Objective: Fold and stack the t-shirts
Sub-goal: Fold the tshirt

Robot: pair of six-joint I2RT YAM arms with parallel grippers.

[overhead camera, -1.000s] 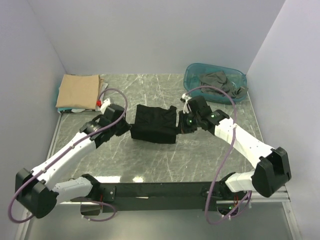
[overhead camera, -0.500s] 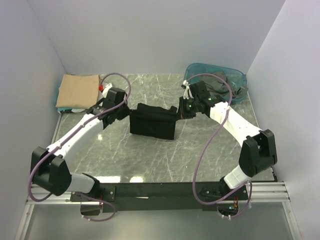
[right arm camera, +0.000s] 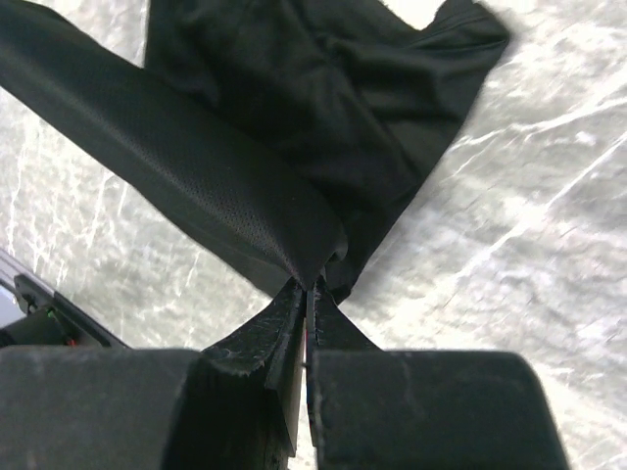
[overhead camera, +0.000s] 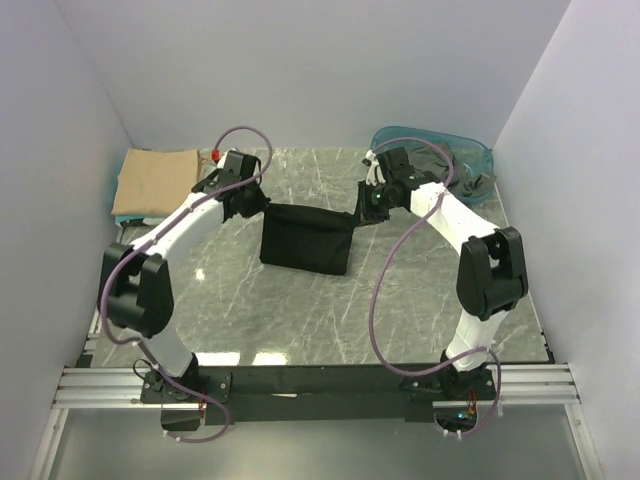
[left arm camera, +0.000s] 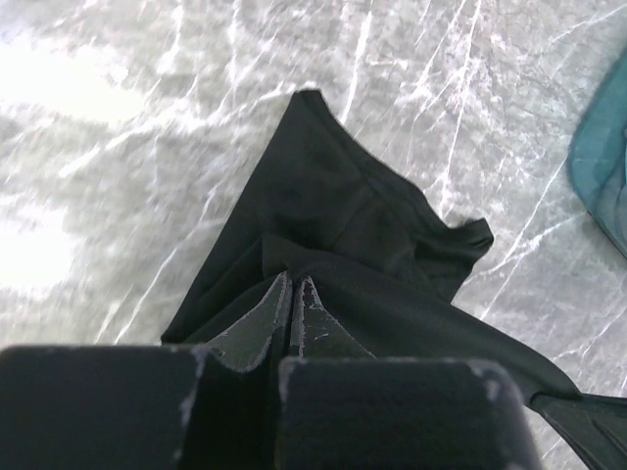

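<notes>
While left gripper and right gripper are each pinching an upper corner of the black t-shirt — stretched between them over the table — the fold seems to be running, next calling for an even lay-down.

— Where's the black shirt?
— In the middle, doubled over into a wide band. It hangs from its two upper corners, and the top edge sags a little between them. Its folds are fairly smooth and flat lower down.
— The tan shirt?
— Folded flat into a neat rectangle at the far left, well apart from the black one.
— And the grey shirt?
— Crumpled in the tub at the far right, mostly hidden.
</notes>
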